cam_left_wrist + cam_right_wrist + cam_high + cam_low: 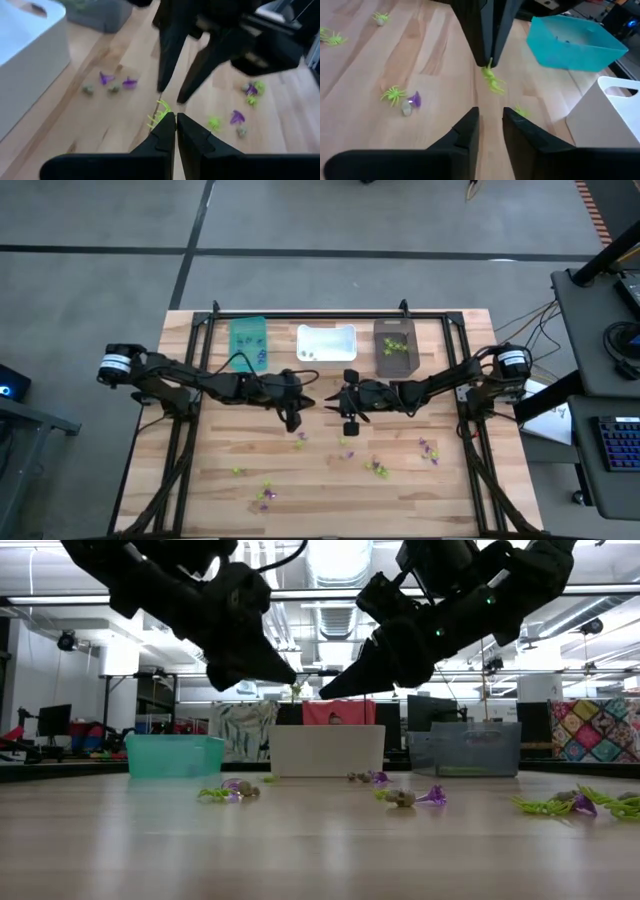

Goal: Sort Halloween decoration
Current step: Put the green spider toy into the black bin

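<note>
Your left tool (487, 55) is pinching a green spider (492, 80) above mid-bench; your right tool (490, 122) is hanging opposite, fingers apart

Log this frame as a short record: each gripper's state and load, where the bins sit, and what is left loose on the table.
left gripper: shut on a lime-green spider, above table centre
right gripper: open, empty, facing the left gripper
bins: teal bin, white bin, dark bin along the far edge
loose trinkets: purple, green and greyish, scattered over the wooden table
</note>
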Available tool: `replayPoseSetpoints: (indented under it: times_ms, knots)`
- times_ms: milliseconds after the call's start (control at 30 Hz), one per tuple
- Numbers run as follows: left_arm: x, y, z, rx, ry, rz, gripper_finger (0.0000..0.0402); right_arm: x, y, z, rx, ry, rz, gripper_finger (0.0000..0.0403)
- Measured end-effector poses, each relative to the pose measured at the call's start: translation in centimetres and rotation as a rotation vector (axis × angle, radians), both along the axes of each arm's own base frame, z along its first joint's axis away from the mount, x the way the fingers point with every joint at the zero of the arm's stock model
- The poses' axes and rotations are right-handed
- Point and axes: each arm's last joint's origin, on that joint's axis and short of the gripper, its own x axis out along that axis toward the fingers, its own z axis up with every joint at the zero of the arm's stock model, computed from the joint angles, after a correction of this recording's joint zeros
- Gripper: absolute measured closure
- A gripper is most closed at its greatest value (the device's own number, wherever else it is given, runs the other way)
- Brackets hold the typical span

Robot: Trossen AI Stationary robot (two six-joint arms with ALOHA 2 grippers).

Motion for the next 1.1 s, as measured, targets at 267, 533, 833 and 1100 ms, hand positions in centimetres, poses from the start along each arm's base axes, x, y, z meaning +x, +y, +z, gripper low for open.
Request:
replayPoseSetpoints:
  times_ms: [267, 533, 833, 1100]
  knots:
    - [0.9, -0.1, -0.3, 0.003, -0.067, -0.043, 0.0402, 0.2, 0.0, 0.3, 0.008, -0.046, 0.011, 0.0245]
    - [1.2, -0.2, -0.5, 0.009, -0.081, -0.046, 0.0402, 0.2, 0.3, 0.3, 0.02, -0.043, 0.096, 0.0241]
    - [1.3, -0.2, -0.7, 0.009, -0.08, -0.046, 0.0402, 0.3, -0.1, 0.5, 0.005, -0.064, 0.092, 0.0313]
    - [1.3, -0.2, -0.7, 0.008, -0.081, -0.045, 0.0402, 0.3, -0.1, 0.5, 0.001, -0.064, 0.091, 0.039]
